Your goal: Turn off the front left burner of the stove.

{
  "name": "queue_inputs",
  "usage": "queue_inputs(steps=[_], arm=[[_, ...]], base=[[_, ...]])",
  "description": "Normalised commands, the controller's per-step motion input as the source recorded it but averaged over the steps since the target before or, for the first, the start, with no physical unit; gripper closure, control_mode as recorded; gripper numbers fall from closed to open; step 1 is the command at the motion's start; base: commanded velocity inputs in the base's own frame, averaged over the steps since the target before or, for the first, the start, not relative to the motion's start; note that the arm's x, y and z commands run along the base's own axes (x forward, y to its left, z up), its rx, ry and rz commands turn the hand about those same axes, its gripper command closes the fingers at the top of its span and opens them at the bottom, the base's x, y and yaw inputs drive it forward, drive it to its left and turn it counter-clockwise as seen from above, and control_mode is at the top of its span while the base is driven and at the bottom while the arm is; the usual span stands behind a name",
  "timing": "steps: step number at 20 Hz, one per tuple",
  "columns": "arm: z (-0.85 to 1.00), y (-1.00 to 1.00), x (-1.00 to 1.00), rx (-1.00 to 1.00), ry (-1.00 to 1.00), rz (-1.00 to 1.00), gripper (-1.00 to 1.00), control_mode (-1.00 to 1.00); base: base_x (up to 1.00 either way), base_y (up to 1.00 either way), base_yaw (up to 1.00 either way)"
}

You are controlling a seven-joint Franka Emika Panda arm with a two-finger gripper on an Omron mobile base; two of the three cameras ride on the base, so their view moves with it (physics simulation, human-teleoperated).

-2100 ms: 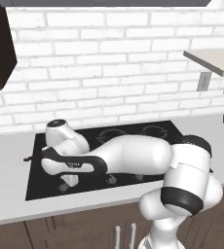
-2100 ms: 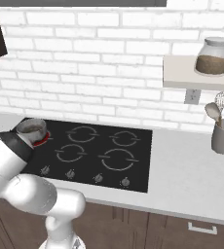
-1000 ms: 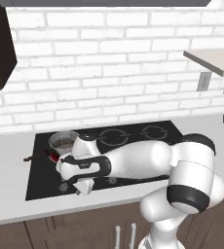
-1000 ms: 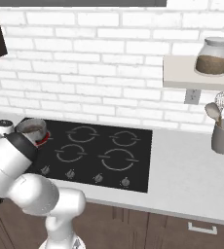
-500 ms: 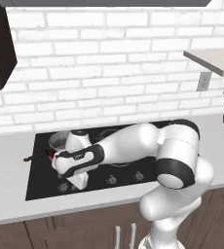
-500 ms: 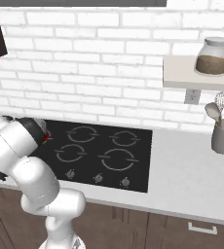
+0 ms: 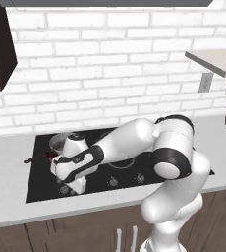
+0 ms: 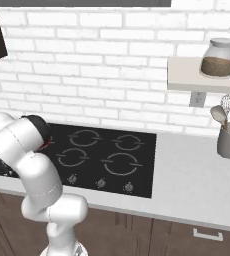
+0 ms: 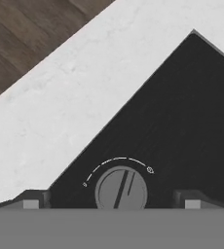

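**Ana:** From the left base camera, where does the stove (image 7: 183,170) sit?

**Ben:** Set into the white countertop (image 7: 9,197) below the brick wall. The arm bends low over its front left corner, and the end effector (image 7: 74,185) hangs just above the knob row. A small pot (image 7: 58,141) stands behind it at the back left, with a red glow beside it. That glow I take for the burner (image 7: 51,155), though the arm covers most of it.

**Ana:** And the right base camera?

**Ben:** Four grey ring zones on the black glass, three knobs showing along the front edge. A sliver of red shows at the arm's elbow.

**Ana:** The hand camera?

**Ben:** It looks straight down on one knob (image 9: 121,190), near the corner of the glass, with an arc mark curving over it. The two fingertips (image 9: 31,200) stand spread, one to each side, apart from the knob.

**Ana:** How will it handle?

**Ben:** My guess: rigid, small, smooth, so it may slip under a light pinch. It will not lift, only turn on its axis. I would close across the raised bar on its face, centred, then twist.
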Motion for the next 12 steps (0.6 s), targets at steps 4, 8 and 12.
queue_inputs(steps=[4, 8, 12], arm=[[-0.18, 0.09, 0.0, -0.01, 0.01, 0.0, -1.0, -1.0], [-0.15, 0.13, 0.12, -0.06, 0.04, 0.0, -1.0, -1.0], [-0.01, 0.12, 0.28, -0.03, 0.05, 0.0, -1.0, -1.0]], base=[[0.0, 0.0, 0.0], [0.0, 0.0, 0.0], [0.0, 0.0, 0.0]])
